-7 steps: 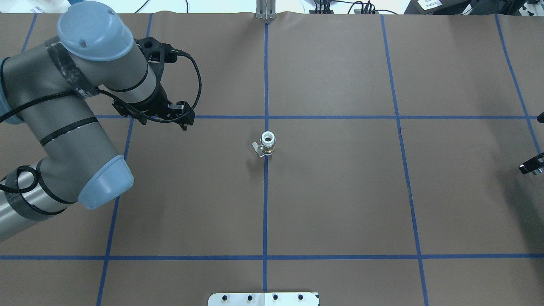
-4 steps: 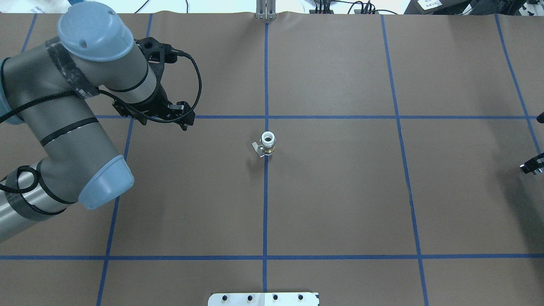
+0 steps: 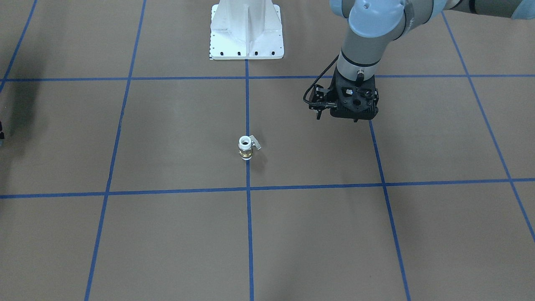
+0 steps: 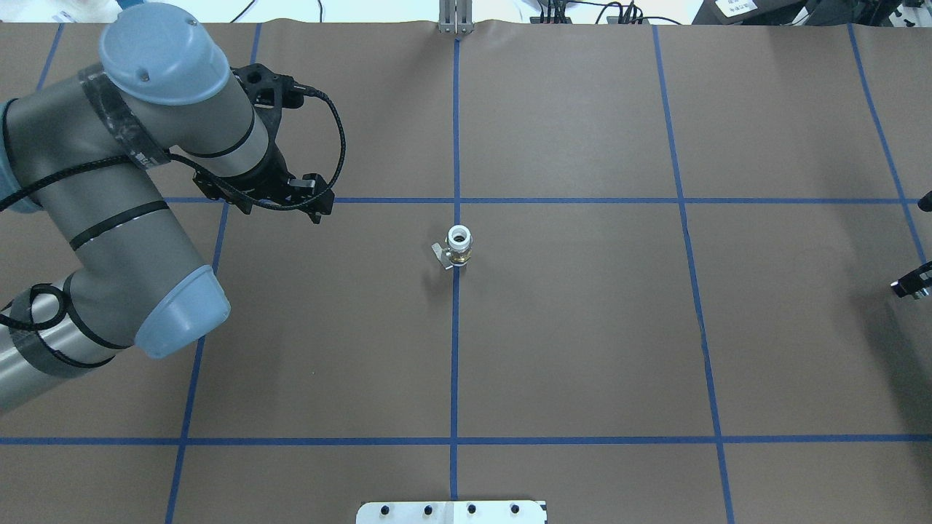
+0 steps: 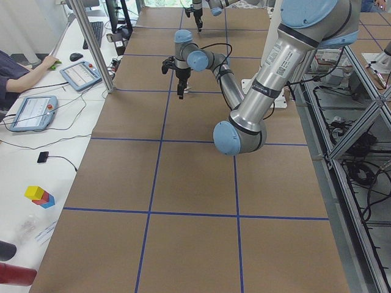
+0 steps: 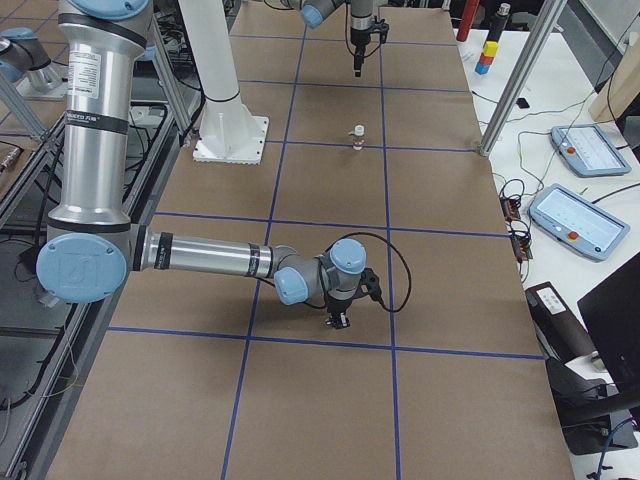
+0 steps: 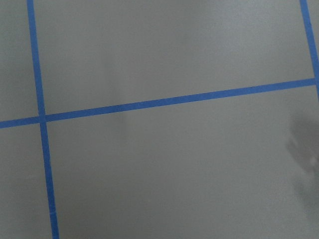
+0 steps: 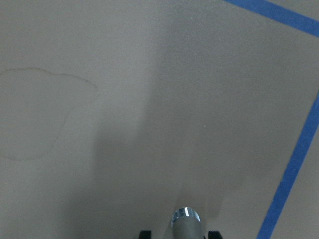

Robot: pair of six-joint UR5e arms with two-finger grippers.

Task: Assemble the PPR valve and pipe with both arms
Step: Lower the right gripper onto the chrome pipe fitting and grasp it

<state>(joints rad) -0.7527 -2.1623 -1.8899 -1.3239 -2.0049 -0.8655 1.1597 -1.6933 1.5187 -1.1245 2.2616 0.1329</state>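
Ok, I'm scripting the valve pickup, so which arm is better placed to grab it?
Left. The left tool hovers nearer the PPR valve, which stands upright on the centre line, while the right tool is much farther off and has the pipe between its part-open fingers.

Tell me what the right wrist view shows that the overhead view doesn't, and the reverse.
Only the right wrist view plainly shows the pipe, a grey stub poking forward from the right claw above bare cover. Only the overhead view shows the PPR valve, upright on the centre blue line with its lever toward that view's left. It also shows the left arm, whose left claw is off to the valve's left, apart from it. Both views show the brown table cover crossed by blue tape lines.
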